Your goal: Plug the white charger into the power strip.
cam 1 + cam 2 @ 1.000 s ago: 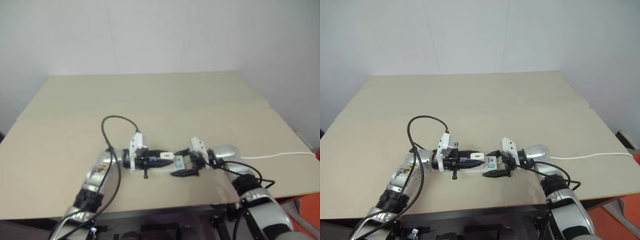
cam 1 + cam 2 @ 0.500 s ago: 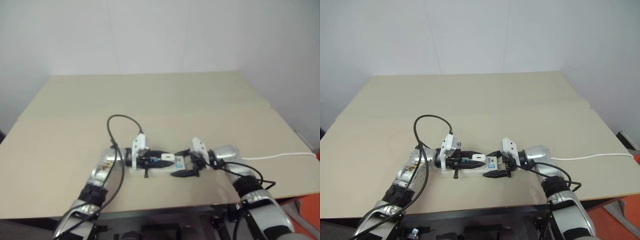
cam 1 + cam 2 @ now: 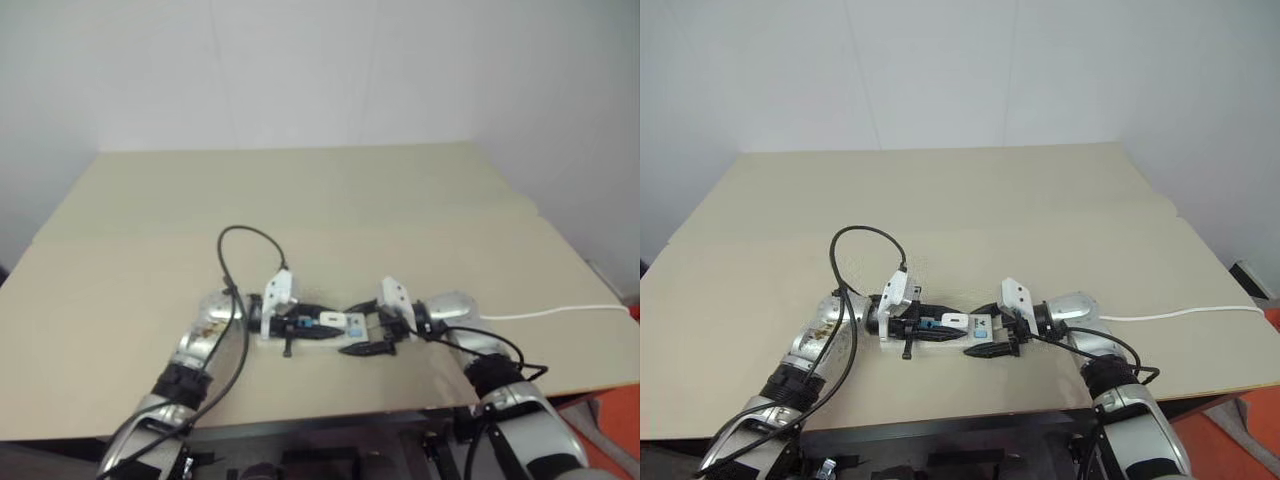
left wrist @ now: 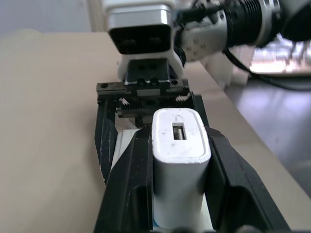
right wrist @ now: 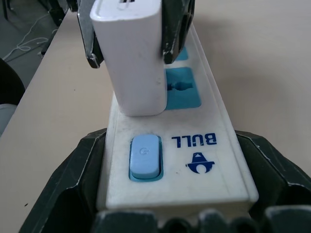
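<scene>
The power strip [image 5: 214,165] lies near the table's front edge, a long white bar with blue sockets and a pale blue switch [image 5: 144,155]. My right gripper [image 3: 362,327] is shut on its switch end, one black finger on each long side. The white charger [image 4: 179,160] stands upright between the fingers of my left gripper [image 3: 325,325], which is shut on it. In the right wrist view the charger [image 5: 131,58] rests on the strip's face just past the switch, beside a free blue socket [image 5: 183,87]. Its prongs are hidden.
The beige table [image 3: 300,200] stretches wide behind the grippers. A thin white cable [image 3: 560,312] runs off toward the table's right edge. A black cable loop [image 3: 245,240] arches over my left arm. The table's front edge lies close below the strip.
My left gripper has sunk a little and tilted, bringing the charger down onto the strip. The right gripper and the strip have stayed put.
</scene>
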Available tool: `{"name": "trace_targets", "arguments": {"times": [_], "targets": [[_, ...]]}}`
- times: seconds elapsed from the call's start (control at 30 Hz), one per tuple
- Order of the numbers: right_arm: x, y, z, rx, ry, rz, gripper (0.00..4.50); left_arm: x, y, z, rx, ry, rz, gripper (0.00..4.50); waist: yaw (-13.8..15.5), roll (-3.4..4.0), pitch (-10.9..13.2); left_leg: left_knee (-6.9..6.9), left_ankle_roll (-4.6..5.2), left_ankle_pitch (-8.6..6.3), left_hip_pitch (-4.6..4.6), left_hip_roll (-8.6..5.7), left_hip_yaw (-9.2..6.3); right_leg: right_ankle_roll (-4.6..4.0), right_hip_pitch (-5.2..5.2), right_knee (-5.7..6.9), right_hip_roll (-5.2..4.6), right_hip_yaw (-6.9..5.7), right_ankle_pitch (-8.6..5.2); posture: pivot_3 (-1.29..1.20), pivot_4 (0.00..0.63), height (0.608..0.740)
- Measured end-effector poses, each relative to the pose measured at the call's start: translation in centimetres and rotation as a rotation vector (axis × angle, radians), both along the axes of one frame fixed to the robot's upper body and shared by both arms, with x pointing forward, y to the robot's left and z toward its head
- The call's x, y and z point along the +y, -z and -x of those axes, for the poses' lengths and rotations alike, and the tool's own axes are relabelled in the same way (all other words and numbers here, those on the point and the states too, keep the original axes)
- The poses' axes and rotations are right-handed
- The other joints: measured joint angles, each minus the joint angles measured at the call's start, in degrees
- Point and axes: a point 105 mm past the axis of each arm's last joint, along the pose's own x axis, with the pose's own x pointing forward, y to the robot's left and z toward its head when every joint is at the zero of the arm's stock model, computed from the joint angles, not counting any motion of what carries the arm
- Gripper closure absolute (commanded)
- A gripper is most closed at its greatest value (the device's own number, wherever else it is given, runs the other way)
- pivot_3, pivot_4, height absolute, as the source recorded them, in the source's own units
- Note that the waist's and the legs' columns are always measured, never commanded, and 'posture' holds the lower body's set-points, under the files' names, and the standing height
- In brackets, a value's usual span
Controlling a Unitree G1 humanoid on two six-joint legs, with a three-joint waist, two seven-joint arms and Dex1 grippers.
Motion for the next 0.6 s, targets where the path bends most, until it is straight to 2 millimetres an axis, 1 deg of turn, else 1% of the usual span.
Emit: {"name": "trace_targets", "arguments": {"times": [0.17, 0.6], "targets": [[0.06, 0.19, 0.0, 0.001, 0.002, 0.01, 1.06, 0.09, 0.3, -0.03, -0.004, -0.012, -0.001, 3.48, -0.02, 0.02, -0.02, -0.08, 0.03, -0.16, 0.6, 0.06, 0.02, 0.0, 0.64, -0.19, 0.04, -0.02, -0.01, 0.0, 0.15, 0.74], [0.17, 0.25, 0.03, 0.003, 0.0, 0.009, 1.06, 0.18, 0.31, 0.24, 0.04, -0.053, -0.006, 3.48, -0.09, 0.02, -0.03, -0.08, 0.01, -0.25, 0.65, 0.13, 0.07, -0.01, 0.64, -0.2, 0.11, 0.03, -0.02, 0.0, 0.15, 0.74]]}}
